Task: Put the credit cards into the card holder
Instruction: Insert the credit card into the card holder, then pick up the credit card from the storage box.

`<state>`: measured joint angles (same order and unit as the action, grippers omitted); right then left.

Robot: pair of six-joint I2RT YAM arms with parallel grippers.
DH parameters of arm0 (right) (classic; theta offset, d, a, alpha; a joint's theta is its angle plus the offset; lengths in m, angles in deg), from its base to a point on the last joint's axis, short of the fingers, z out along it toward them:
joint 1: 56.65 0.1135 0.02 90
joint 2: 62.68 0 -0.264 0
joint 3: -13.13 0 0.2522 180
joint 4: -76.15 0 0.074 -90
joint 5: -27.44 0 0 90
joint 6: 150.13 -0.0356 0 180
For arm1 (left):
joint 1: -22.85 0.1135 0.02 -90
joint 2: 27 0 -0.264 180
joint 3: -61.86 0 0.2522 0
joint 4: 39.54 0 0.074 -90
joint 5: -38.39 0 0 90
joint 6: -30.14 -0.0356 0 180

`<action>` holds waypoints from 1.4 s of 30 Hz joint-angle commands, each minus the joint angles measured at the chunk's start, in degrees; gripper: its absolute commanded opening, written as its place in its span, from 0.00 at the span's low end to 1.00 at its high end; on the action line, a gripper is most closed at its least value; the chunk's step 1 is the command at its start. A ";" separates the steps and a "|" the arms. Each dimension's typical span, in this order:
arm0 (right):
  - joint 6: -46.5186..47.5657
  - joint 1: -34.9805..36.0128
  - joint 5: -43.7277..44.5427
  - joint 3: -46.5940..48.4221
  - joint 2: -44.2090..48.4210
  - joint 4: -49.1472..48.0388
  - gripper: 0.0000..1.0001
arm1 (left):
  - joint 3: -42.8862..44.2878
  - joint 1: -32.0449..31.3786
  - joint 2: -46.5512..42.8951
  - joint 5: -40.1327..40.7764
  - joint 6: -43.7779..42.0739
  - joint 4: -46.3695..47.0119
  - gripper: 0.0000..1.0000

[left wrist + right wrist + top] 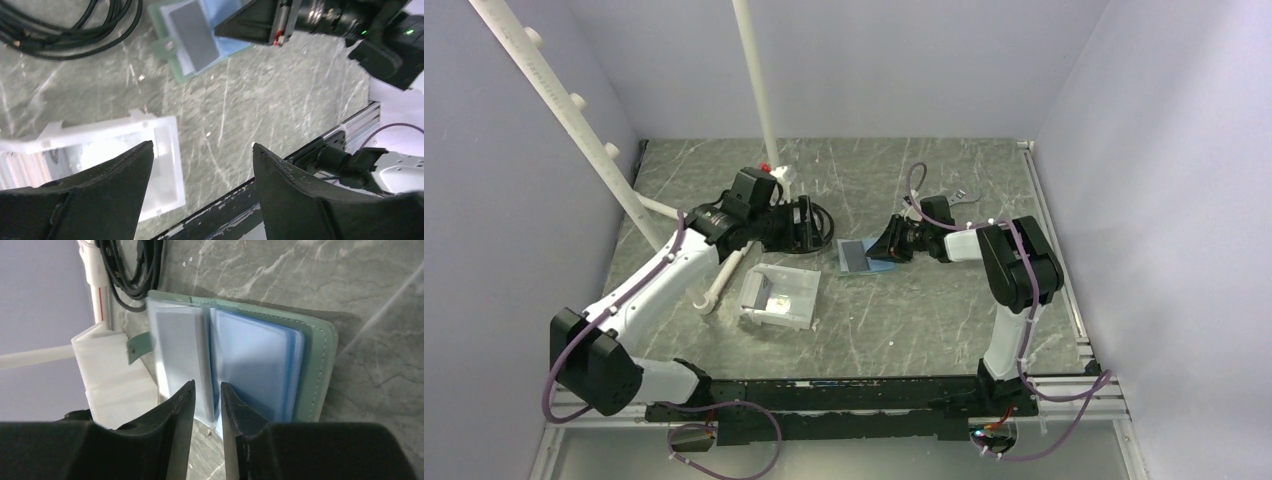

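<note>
The grey-green card holder lies open on the table, its light-blue pockets facing up. A dark grey card sits in its left pocket. My right gripper is at the holder's near edge over the fold, jaws a narrow gap apart with nothing gripped; it also shows in the top view. My left gripper is wide open and empty, raised between the holder and the white tray; it also shows in the top view. A small gold patch shows in the tray, other cards are not visible.
Black cables lie coiled behind the left gripper, close to the holder. White pipes and a slanted white post stand at the back left. A black rail runs along the near edge.
</note>
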<state>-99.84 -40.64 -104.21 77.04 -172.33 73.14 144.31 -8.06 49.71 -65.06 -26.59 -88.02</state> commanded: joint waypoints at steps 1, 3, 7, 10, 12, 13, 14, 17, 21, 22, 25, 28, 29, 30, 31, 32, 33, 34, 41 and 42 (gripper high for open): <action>4.60 -0.02 12.57 -0.68 1.80 6.98 0.28 | -1.93 0.25 -4.29 2.36 -1.73 -4.75 0.78; 4.30 -0.85 16.46 -2.78 2.93 7.70 0.28 | -2.79 0.24 -5.62 3.74 -1.82 -5.45 0.79; 5.08 -2.74 21.48 -6.66 6.00 8.28 0.28 | -3.01 0.47 -5.64 6.36 -3.04 -8.07 0.81; 7.04 -2.93 25.14 -7.28 8.78 10.75 0.29 | -3.98 1.48 -4.83 6.59 -3.35 -8.33 0.82; 8.07 -3.00 26.97 -7.51 10.73 12.18 0.29 | -4.86 2.61 -4.37 6.00 -3.46 -7.99 0.83; 8.66 -3.00 27.33 -8.02 12.04 11.99 0.30 | -5.08 3.05 -4.07 6.32 -3.63 -8.03 0.85; 9.27 -3.00 26.80 -8.76 13.42 11.10 0.32 | -5.12 3.21 -3.60 7.25 -3.96 -8.72 0.88; 10.95 -3.00 23.97 -9.89 16.76 8.88 0.35 | -4.68 3.25 -1.76 11.23 -5.43 -11.23 0.98; 11.34 -2.93 21.10 -10.75 18.86 6.45 0.38 | -3.93 3.15 0.74 17.99 -6.42 -14.75 0.99; 11.27 -2.94 20.57 -11.05 18.75 5.54 0.38 | -4.07 3.16 0.91 19.48 -6.59 -15.40 0.99; 10.98 -2.91 19.28 -10.84 17.11 4.47 0.38 | -4.64 3.17 2.08 23.21 -6.85 -17.22 0.91; 10.55 -2.91 17.57 -10.70 15.85 3.63 0.38 | -5.39 2.91 3.66 27.23 -6.66 -18.93 0.84; 10.41 -2.91 17.19 -10.86 15.71 3.24 0.38 | -5.73 2.81 4.16 28.01 -6.65 -19.03 0.82; 10.23 -2.91 16.73 -11.06 15.69 2.90 0.38 | -6.14 2.73 4.82 28.59 -6.69 -18.91 0.80; 10.18 -2.91 16.36 -11.08 15.76 2.67 0.38 | -6.43 2.59 5.54 28.97 -6.73 -18.46 0.78; 10.17 -2.91 16.13 -11.16 15.84 2.51 0.38 | -6.53 2.37 6.27 29.36 -6.69 -18.21 0.76; 10.17 -2.99 15.96 -11.25 15.91 2.35 0.38 | -6.44 1.97 7.23 30.21 -6.53 -18.12 0.76; 10.17 -2.92 15.89 -11.34 15.99 2.24 0.38 | -6.27 1.44 8.18 30.88 -6.48 -18.05 0.75; 10.08 -2.98 15.24 -11.65 16.04 1.79 0.38 | -5.69 -0.49 13.75 34.62 -6.30 -18.39 0.72; 10.04 -3.00 15.13 -11.73 16.04 1.67 0.38 | -5.90 -0.54 14.04 34.85 -6.25 -18.30 0.72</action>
<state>-90.13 -43.43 -87.66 65.63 -156.50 77.82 137.92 -8.04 62.97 -34.35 -32.81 -105.59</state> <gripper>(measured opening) 0.381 0.724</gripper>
